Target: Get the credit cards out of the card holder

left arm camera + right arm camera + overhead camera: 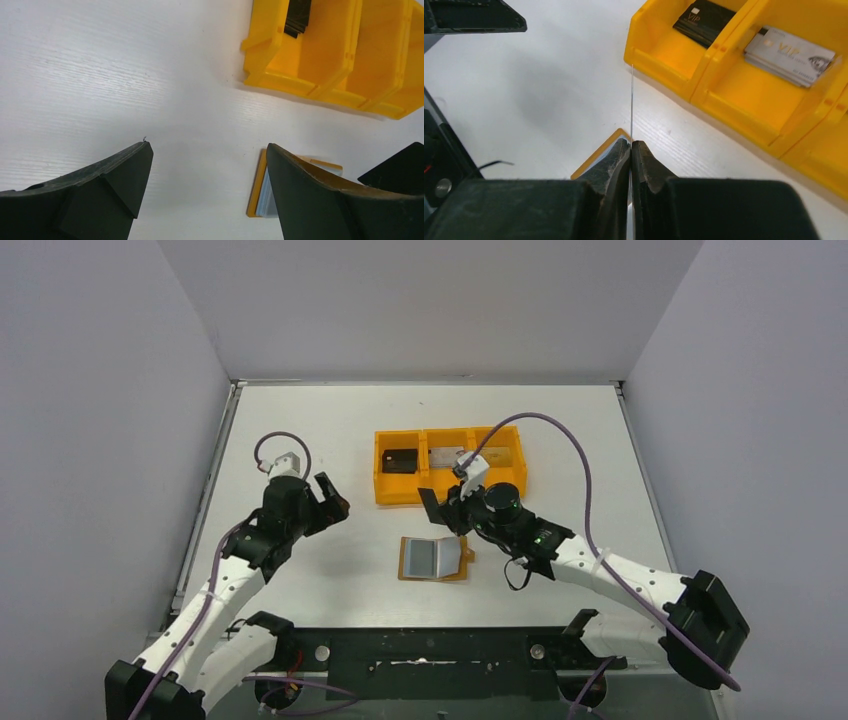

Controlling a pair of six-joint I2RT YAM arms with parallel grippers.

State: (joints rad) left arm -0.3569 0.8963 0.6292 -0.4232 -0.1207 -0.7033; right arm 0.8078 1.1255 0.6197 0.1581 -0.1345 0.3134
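As seen from above, the card holder lies opened on the white bench with its grey pockets facing up. It sits just in front of the orange tray, between the 2 arms.

Left end effector: fingers spread wide, gripping nothing. It is poised over bare bench to the left of the card holder and does not touch it.

Right end effector: fingers pressed together, pinching a thin card. Its own camera sees this card edge-on as a fine upright line, so no print on it can be read. It hangs over the strip of bench between the card holder's far right corner and the tray's front wall.

Tray: 3 compartments in 1 row.
- The left compartment holds a dark card lettered "VIP" in pale type, with a small pale square near 1 corner.
- The middle compartment holds a silvery card, also lettered "VIP", with a small dark picture at its right end. A finer line of print above the letters is too small to read.

From the left wrist, the card holder shows a tan edge with grey-blue layers against it. Whether those layers are cards cannot be told. No brand name is legible on the card holder or the tray.
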